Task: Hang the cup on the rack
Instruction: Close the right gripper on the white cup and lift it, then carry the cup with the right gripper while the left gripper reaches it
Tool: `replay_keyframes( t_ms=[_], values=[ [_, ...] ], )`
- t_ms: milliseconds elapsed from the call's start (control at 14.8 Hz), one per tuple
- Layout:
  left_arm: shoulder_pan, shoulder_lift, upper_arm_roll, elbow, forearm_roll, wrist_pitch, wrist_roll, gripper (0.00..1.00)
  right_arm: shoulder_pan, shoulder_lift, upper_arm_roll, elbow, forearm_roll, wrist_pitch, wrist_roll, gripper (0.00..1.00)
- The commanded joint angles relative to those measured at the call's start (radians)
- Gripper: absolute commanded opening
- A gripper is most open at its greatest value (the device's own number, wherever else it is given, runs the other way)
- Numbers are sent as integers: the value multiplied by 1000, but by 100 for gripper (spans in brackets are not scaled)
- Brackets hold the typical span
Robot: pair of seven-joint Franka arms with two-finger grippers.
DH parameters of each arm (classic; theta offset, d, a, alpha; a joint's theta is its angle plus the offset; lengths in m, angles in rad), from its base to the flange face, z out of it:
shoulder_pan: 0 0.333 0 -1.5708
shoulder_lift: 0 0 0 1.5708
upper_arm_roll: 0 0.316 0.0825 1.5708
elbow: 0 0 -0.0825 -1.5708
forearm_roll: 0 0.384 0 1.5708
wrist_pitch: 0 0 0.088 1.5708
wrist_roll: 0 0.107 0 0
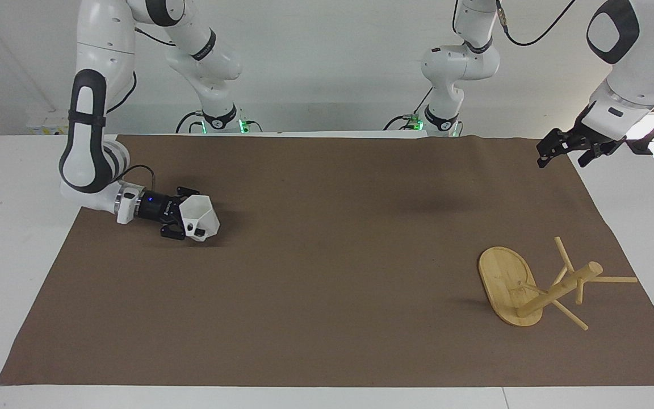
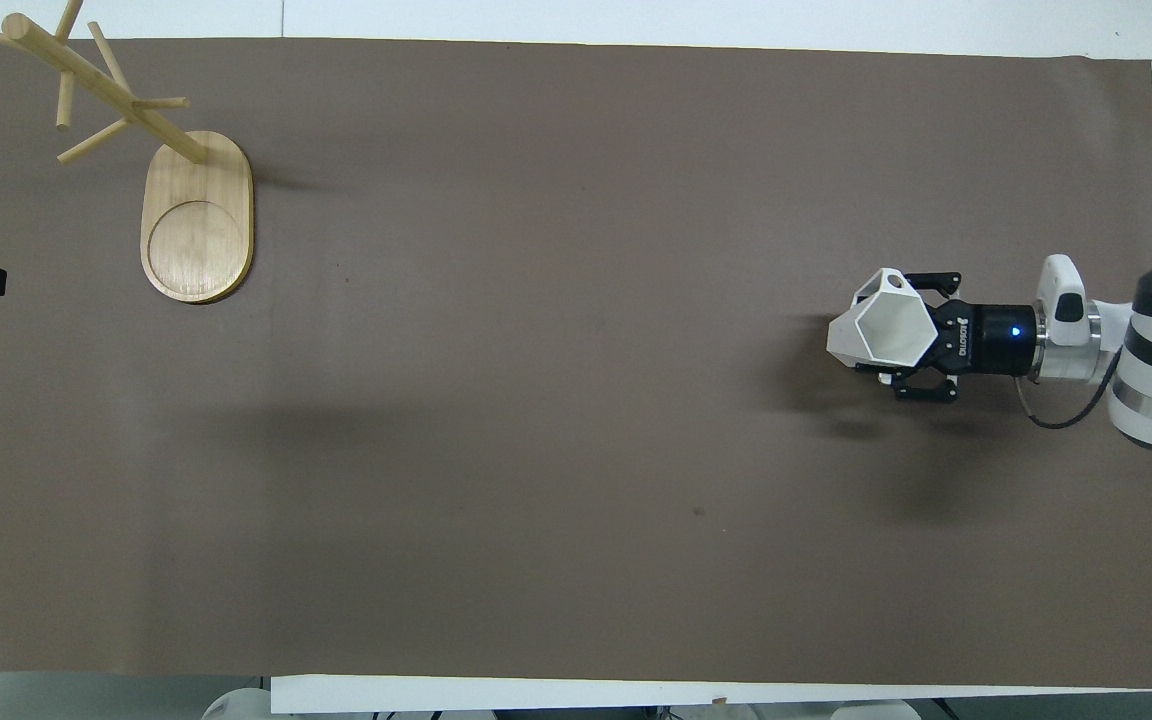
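Observation:
The white faceted cup (image 1: 202,216) is held by my right gripper (image 1: 187,224), which is shut on it and carries it just above the brown mat at the right arm's end of the table. The cup's mouth faces up in the overhead view (image 2: 883,328), with the right gripper (image 2: 911,335) lying level beside it. The bamboo rack (image 1: 554,287) stands upright at the left arm's end; it also shows in the overhead view (image 2: 106,95). My left gripper (image 1: 564,149) is open and empty, raised over the mat's edge near the rack, and waits.
The brown mat (image 1: 327,272) covers most of the white table (image 1: 9,238). The rack's oval base (image 2: 198,225) lies nearer to the robots than its pegs.

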Motion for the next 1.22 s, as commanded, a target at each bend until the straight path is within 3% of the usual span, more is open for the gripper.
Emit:
replay_keyframes(
  t_ms=[0,271,542,881,1153],
  values=[
    [-19,-24,-16,-39,19,34,-30,100,126,-93,13,28,32,99,179,36],
    [-255,-11,-17,-42,19,66,-405,100,369,-194,16,43,111,345,398,36],
    [-480,70,-17,18,13,100,-746,100,525,-202,15,40,242,540,426,36],
    [-606,270,-17,257,-49,88,-940,100,637,-195,16,39,301,688,428,37],
    [-657,312,-19,292,-53,112,-995,100,677,-190,16,40,330,743,436,37]
  ],
)
